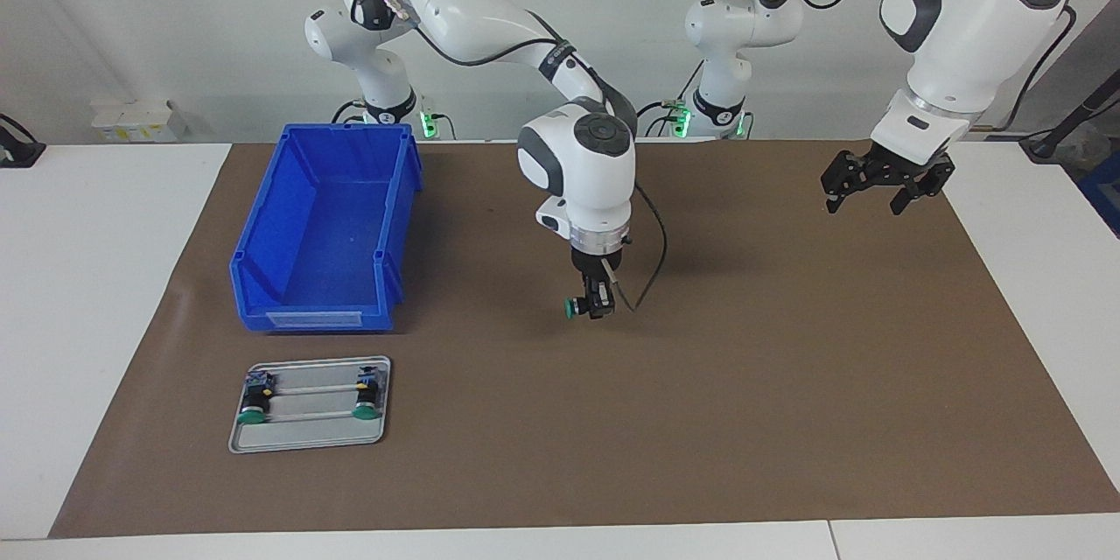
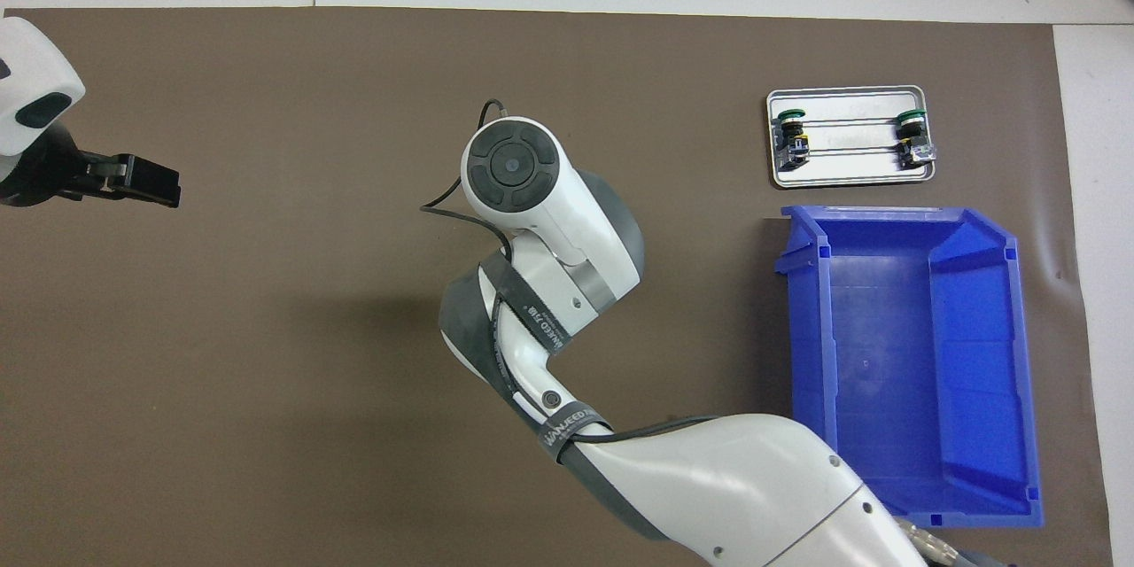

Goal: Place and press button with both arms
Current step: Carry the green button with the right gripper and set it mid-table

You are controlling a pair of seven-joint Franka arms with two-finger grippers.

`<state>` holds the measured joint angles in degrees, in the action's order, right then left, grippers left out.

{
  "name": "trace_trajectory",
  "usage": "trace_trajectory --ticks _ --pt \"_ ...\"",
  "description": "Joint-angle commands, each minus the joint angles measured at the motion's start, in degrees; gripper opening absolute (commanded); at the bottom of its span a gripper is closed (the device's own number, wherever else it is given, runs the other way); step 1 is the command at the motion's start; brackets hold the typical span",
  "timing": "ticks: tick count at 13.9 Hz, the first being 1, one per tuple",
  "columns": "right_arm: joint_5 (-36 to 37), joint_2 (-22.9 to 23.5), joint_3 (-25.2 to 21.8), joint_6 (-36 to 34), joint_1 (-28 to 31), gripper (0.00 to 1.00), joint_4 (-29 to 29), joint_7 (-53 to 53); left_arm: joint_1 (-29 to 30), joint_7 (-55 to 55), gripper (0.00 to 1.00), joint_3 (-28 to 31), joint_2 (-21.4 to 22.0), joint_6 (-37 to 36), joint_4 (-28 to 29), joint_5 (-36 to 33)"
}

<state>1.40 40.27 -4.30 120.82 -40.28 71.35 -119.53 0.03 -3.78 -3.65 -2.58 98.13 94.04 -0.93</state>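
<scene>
Bright even overhead light; soft shadows on brown mat (image 1: 787,385); both views sharp.

You see a white table (image 1: 105,280) carrying a brown mat (image 1: 744,385). On the mat, toward the right arm's end from the right gripper (image 1: 598,302), sit a blue bin (image 1: 328,232) and a metal tray (image 1: 311,433).

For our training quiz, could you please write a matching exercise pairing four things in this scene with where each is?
Things:
1. held button
2. tray
3. bin
4. left gripper

Places:
A. waits in the air over the mat at the left arm's end
B. in the right gripper, over the mat's middle
C. carries two buttons
D. beside the tray, nearer to the robots

Pairs: 1-B, 2-C, 3-D, 4-A
</scene>
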Motion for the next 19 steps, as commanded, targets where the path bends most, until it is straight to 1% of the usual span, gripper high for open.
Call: trace_trajectory --ticks 1,3,6,7,11,13,15,16,17,18,19 --pt "0.36 2.71 0.17 3.27 -1.9 0.0 -2.71 -3.07 0.67 0.7 1.0 0.57 1.79 0.49 2.02 -0.92" --pt "-0.08 2.62 0.17 5.03 -4.53 0.0 -2.44 -4.47 -0.02 0.79 1.0 0.4 1.79 0.92 2.02 -0.92" --pt "0.53 2.63 0.17 5.83 -5.42 0.0 -1.39 -10.36 -2.04 0.79 1.0 0.04 1.79 1.1 2.02 -0.92" --pt "0.53 2.19 0.17 5.66 -6.38 0.0 0.0 -11.07 -2.57 0.7 1.0 -0.04 1.79 1.1 2.02 -0.92" --pt "0.71 2.1 0.17 8.46 -6.91 0.0 2.83 -11.16 -3.02 -2.36 1.0 -0.13 1.79 2.68 2.55 -0.83" --pt "0.97 2.45 0.17 8.64 -7.35 0.0 2.83 -11.16 -3.71 -4.47 1.0 -0.13 1.79 3.03 2.55 -0.83" --pt "0.97 2.45 0.17 8.82 -7.79 0.0 3.27 -11.16 -4.51 -5.45 1.0 -0.04 1.79 5.13 2.81 -0.83" --pt "0.97 2.36 0.17 8.82 -7.79 0.14 3.53 -11.16 -5.03 -5.36 1.0 -0.04 1.88 5.58 3.33 -0.83" --pt "1.15 2.36 0.17 8.99 -7.88 0.23 3.79 -10.9 -5.13 -5.71 1.0 -0.13 2.14 5.76 3.95 -0.83" --pt "1.15 2.27 0.17 9.43 -7.97 0.28 4.06 -10.9 -5.13 -6.06 1.0 -0.13 2.58 6.2 4.82 -0.83" --pt "1.15 2.27 0.17 9.7 -8.67 0.3 4.58 -10.81 -5.13 -7.46 1.0 -0.13 2.76 7.59 5.79 -0.74"
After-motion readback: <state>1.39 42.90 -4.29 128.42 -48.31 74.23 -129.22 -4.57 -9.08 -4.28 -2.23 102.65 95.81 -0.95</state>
